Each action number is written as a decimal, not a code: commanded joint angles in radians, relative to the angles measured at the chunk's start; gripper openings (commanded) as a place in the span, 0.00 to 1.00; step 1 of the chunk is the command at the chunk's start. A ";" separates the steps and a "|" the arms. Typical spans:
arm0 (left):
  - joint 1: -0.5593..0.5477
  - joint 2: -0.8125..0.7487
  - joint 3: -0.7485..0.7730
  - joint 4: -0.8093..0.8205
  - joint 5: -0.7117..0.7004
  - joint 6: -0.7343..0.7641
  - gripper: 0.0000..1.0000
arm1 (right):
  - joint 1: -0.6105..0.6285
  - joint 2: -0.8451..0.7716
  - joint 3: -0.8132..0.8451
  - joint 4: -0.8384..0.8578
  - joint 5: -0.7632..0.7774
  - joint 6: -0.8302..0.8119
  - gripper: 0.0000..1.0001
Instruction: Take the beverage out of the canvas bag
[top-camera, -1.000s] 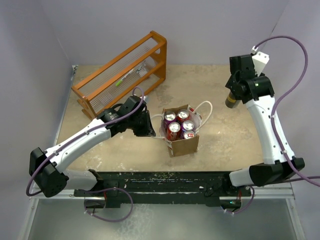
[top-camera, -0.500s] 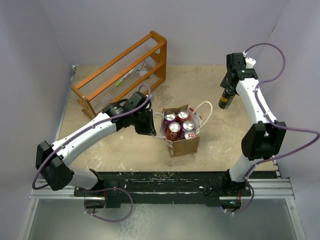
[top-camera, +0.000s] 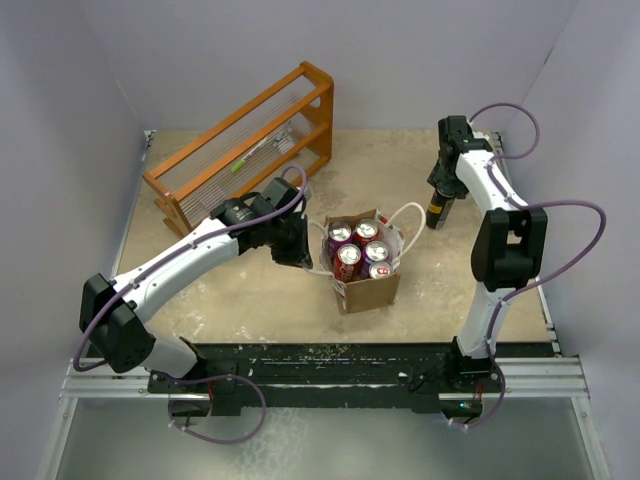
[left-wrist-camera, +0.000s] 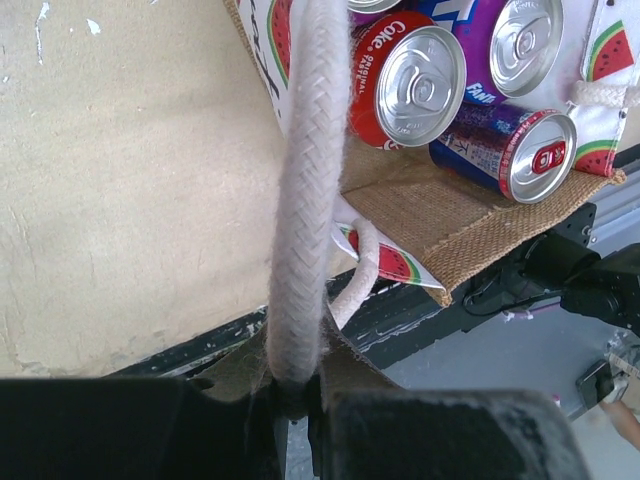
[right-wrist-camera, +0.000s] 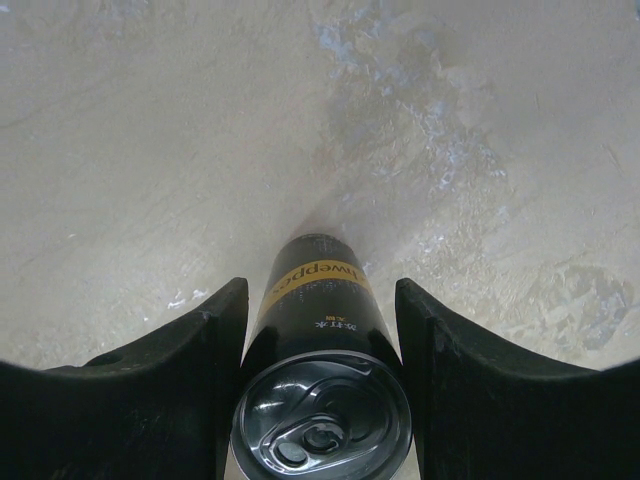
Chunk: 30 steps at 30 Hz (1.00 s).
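Note:
The canvas bag (top-camera: 368, 288) stands mid-table with several soda cans (top-camera: 350, 255) upright inside. In the left wrist view its burlap wall (left-wrist-camera: 440, 215) shows, with a red Coke can (left-wrist-camera: 420, 85) and a purple can (left-wrist-camera: 520, 40). My left gripper (top-camera: 298, 248) is just left of the bag and shut on its white rope handle (left-wrist-camera: 305, 200); the jaws (left-wrist-camera: 295, 400) pinch the rope. My right gripper (top-camera: 441, 190) is at the back right, shut on a black, yellow-banded can (top-camera: 437, 213). The can (right-wrist-camera: 320, 400) sits upright between the fingers (right-wrist-camera: 200, 350), its base at the table.
An orange wooden rack (top-camera: 250, 140) stands at the back left, behind my left arm. The bag's other white handle (top-camera: 408, 215) loops out toward the black can. Grey walls close in the table on three sides.
My right arm has swung left and down, bringing the black can from up in the air to the table surface. My left gripper has kept its hold on the handle, the arm shifting slightly.

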 joint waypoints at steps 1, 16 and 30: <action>0.012 0.007 0.047 -0.005 0.004 0.029 0.00 | -0.009 -0.058 0.026 0.067 0.012 0.015 0.00; 0.021 0.008 0.053 0.005 0.022 0.043 0.00 | -0.015 -0.174 -0.045 0.099 -0.014 -0.058 0.86; 0.021 -0.068 -0.087 0.117 0.104 0.013 0.00 | -0.011 -0.655 -0.474 -0.045 -0.252 -0.095 0.98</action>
